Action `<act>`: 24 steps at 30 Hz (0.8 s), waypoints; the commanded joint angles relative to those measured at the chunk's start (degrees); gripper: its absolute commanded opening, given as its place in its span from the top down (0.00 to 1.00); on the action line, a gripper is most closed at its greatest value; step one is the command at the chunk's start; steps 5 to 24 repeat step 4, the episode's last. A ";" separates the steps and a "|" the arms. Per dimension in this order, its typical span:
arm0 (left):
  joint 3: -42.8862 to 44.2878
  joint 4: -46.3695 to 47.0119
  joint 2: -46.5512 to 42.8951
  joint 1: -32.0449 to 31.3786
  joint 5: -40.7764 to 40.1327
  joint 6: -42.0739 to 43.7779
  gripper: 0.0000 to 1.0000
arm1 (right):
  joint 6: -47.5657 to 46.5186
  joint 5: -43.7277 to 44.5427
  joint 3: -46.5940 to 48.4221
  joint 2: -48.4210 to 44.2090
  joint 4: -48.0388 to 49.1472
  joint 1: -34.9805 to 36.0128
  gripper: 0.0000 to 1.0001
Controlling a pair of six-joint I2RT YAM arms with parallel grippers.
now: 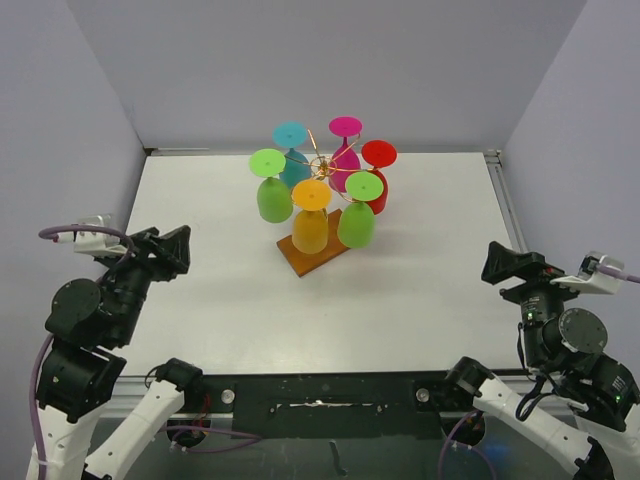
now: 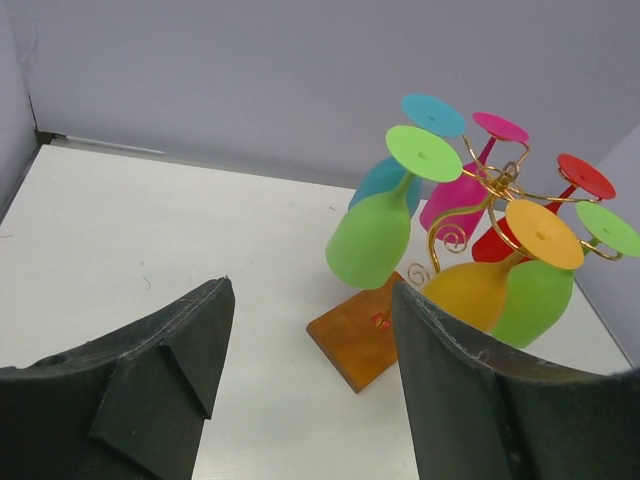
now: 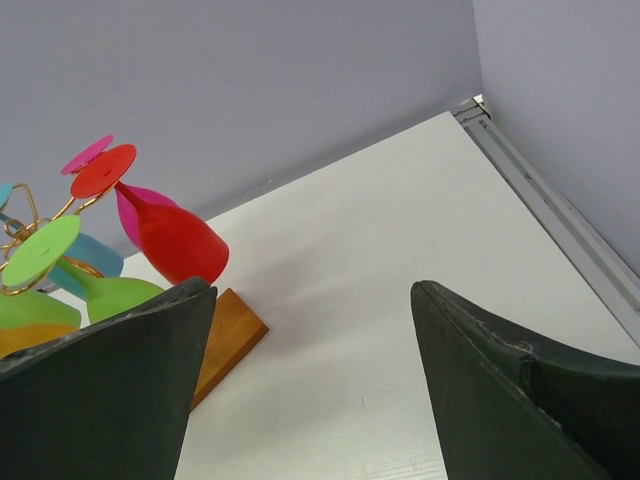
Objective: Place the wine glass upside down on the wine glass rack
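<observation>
The wine glass rack [image 1: 318, 164], gold wire on a brown wooden base [image 1: 300, 259], stands at the table's middle back. Several coloured wine glasses hang on it upside down: two green [image 1: 272, 198], orange [image 1: 310, 229], teal [image 1: 293, 160], magenta [image 1: 344, 155] and red [image 1: 378, 189]. The rack also shows in the left wrist view [image 2: 495, 190] and at the left of the right wrist view [image 3: 25, 235]. My left gripper [image 1: 172, 250] is open and empty at the near left. My right gripper [image 1: 503, 262] is open and empty at the near right. Both are far from the rack.
The white table [image 1: 420, 270] is walled by grey panels at the back and both sides. A metal rail [image 3: 545, 195] runs along the table's right edge. The arm bases sit at the near edge.
</observation>
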 commanded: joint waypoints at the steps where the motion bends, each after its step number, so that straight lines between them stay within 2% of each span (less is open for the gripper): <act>1: 0.52 0.73 0.64 0.20 -0.08 0.52 0.38 | -2.48 1.36 -0.32 -0.55 3.60 0.21 0.20; 24: -0.03 1.10 0.96 0.20 0.48 0.15 0.38 | -2.24 1.87 -0.69 -0.05 3.78 0.20 0.19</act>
